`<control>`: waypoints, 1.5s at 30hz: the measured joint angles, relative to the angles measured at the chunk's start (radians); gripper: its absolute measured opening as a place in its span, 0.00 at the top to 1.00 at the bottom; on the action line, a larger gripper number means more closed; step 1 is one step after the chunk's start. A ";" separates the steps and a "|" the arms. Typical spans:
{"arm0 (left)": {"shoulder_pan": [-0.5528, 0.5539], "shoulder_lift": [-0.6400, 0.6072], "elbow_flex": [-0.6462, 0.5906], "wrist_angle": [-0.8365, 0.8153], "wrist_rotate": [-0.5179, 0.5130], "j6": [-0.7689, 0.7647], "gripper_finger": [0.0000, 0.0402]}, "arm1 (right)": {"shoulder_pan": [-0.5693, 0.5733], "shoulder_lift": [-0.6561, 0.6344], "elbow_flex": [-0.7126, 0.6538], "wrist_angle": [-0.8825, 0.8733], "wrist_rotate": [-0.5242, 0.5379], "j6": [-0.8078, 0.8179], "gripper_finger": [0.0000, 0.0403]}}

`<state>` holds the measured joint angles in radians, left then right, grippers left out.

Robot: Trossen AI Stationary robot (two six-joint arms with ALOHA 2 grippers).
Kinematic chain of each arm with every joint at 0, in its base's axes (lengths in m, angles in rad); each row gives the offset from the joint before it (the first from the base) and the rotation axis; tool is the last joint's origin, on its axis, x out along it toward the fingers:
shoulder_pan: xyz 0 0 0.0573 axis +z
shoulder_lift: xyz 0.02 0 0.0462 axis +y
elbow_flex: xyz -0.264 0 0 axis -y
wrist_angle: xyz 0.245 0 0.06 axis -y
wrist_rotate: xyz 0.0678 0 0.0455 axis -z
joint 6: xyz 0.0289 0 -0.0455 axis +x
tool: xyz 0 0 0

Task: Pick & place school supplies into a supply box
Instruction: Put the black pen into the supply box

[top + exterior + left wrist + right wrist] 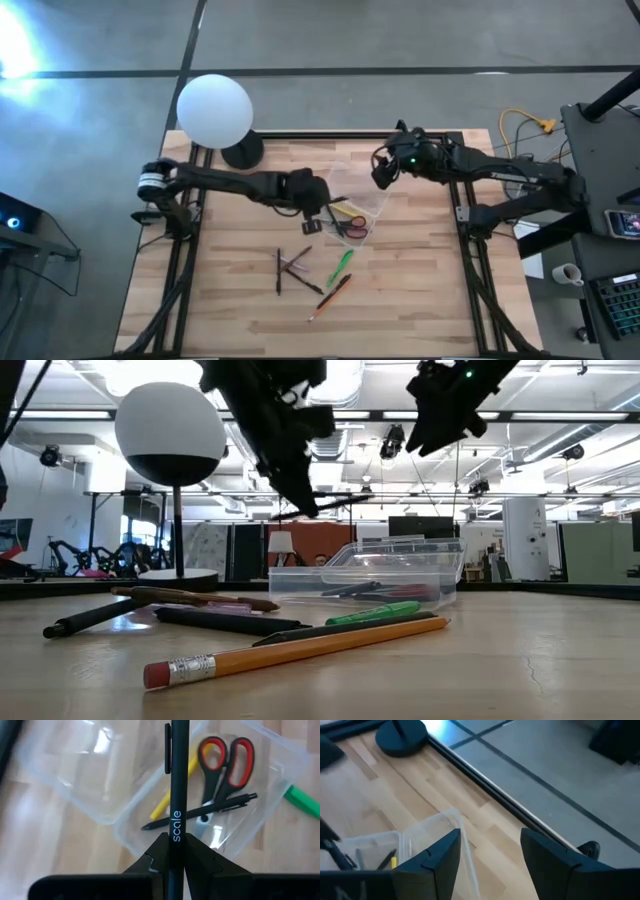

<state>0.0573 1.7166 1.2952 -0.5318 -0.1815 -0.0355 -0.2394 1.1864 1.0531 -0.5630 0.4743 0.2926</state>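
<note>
My left gripper [318,208] is shut on a black pen [178,780] printed "scale", over the near left part of the clear supply box [358,215]. The box lies open on the table; in it are red-handled scissors [225,762], a yellow stick [172,790] and a dark pen [205,812]. My right gripper [382,172] is open and empty above the box's far right side; its fingers show in the right wrist view [490,855]. Dark pens [290,268], a green marker [342,265] and an orange-red pencil [330,297] lie on the table nearer the front. My left gripper pinches the black pen's barrel between its two fingers, just below the printed word [176,832]. The fingers [200,862] slant down from the table's left. The pen's clip end [168,747] reaches out past the fingers. The pen is lifted clear above the box.
A white globe lamp [214,110] on a black base [242,152] stands at the far left of the table. The box's clear lid [432,832] lies open toward the far side. Bare wood shows at the table's near right [420,290].
</note>
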 joint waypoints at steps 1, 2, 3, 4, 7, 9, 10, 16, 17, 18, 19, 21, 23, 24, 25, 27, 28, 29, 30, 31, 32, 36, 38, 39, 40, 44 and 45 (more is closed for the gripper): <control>0.002 0.014 0.002 0.008 0.022 0.000 0.95 | 0.000 -0.008 -0.002 -0.014 0.000 0.003 0.51; 0.002 0.029 0.008 0.013 0.030 0.001 0.95 | 0.000 -0.014 -0.004 -0.028 0.000 0.005 0.51; 0.000 0.046 0.016 0.016 0.035 0.008 0.95 | 0.000 -0.019 -0.005 -0.036 0.000 0.007 0.51; -0.004 0.064 0.026 0.016 0.038 0.022 0.95 | 0.000 -0.023 -0.008 -0.041 0.000 0.007 0.51; -0.011 0.125 0.061 0.011 0.045 0.063 0.95 | 0.000 -0.027 -0.022 -0.054 0.000 -0.021 0.51; -0.011 0.167 0.094 0.006 0.051 0.072 0.95 | 0.000 -0.026 -0.034 -0.069 -0.001 -0.028 0.51; -0.011 0.188 0.111 -0.006 0.053 0.083 0.94 | 0.001 -0.026 -0.040 -0.072 -0.001 -0.023 0.51; -0.010 0.288 0.226 -0.173 0.059 0.157 0.86 | 0.001 -0.026 -0.065 -0.089 -0.004 0.026 0.51; -0.011 0.296 0.247 -0.209 0.059 0.157 0.84 | 0.001 -0.026 -0.066 -0.089 -0.004 0.026 0.51; -0.011 0.299 0.263 -0.241 0.059 0.156 0.81 | 0.001 -0.026 -0.068 -0.086 -0.003 0.024 0.51; -0.012 0.299 0.279 -0.259 0.059 0.153 0.79 | 0.001 -0.026 -0.069 -0.086 -0.003 0.018 0.51; -0.013 0.292 0.307 -0.266 0.058 0.136 0.74 | 0.001 -0.025 -0.072 -0.087 -0.003 0.016 0.51; -0.013 0.279 0.335 -0.329 0.058 0.079 0.70 | 0.001 -0.024 -0.072 -0.080 -0.003 0.015 0.51; -0.013 0.275 0.351 -0.373 0.058 0.037 0.68 | 0.001 -0.024 -0.072 -0.079 -0.003 0.015 0.51; -0.013 0.268 0.368 -0.430 0.058 -0.019 0.67 | 0.001 -0.024 -0.073 -0.078 -0.003 0.015 0.51; -0.015 0.255 0.390 -0.544 0.058 -0.168 0.65 | 0.001 -0.024 -0.075 -0.078 -0.003 0.024 0.51; -0.020 0.244 0.394 -0.587 0.057 -0.257 0.65 | 0.001 -0.024 -0.076 -0.077 -0.003 0.035 0.51; -0.027 0.237 0.395 -0.622 0.055 -0.350 0.65 | 0.000 -0.024 -0.077 -0.077 -0.003 0.049 0.51; -0.039 0.224 0.391 -0.650 0.052 -0.437 0.65 | 0.000 -0.024 -0.078 -0.077 -0.003 0.061 0.51; -0.054 0.213 0.382 -0.674 0.052 -0.526 0.66 | 0.000 -0.024 -0.080 -0.074 -0.003 0.070 0.51; -0.073 0.203 0.370 -0.685 0.054 -0.616 0.67 | 0.000 -0.024 -0.082 -0.073 -0.003 0.078 0.51; -0.162 0.146 0.295 -0.680 0.056 -0.926 0.71 | 0.000 -0.024 -0.109 -0.039 -0.003 0.100 0.51; -0.205 0.129 0.248 -0.675 0.053 -1.078 0.73 | -0.001 -0.023 -0.121 -0.027 -0.003 0.102 0.51; -0.224 0.124 0.223 -0.674 0.054 -1.148 0.74 | -0.001 -0.023 -0.125 -0.024 -0.003 0.106 0.51; -0.242 0.119 0.200 -0.672 0.054 -1.215 0.74 | -0.001 -0.023 -0.129 -0.025 -0.003 0.109 0.51; -0.304 0.088 0.104 -0.593 0.055 -1.468 0.74 | -0.001 -0.023 -0.131 -0.024 -0.003 0.110 0.51; -0.317 0.080 0.082 -0.556 0.056 -1.520 0.74 | -0.001 -0.023 -0.131 -0.024 -0.003 0.109 0.51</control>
<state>-0.2597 1.7970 1.3774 -1.0877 -0.1258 -1.5552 -0.2405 1.1629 0.9222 -0.5869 0.4709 0.4019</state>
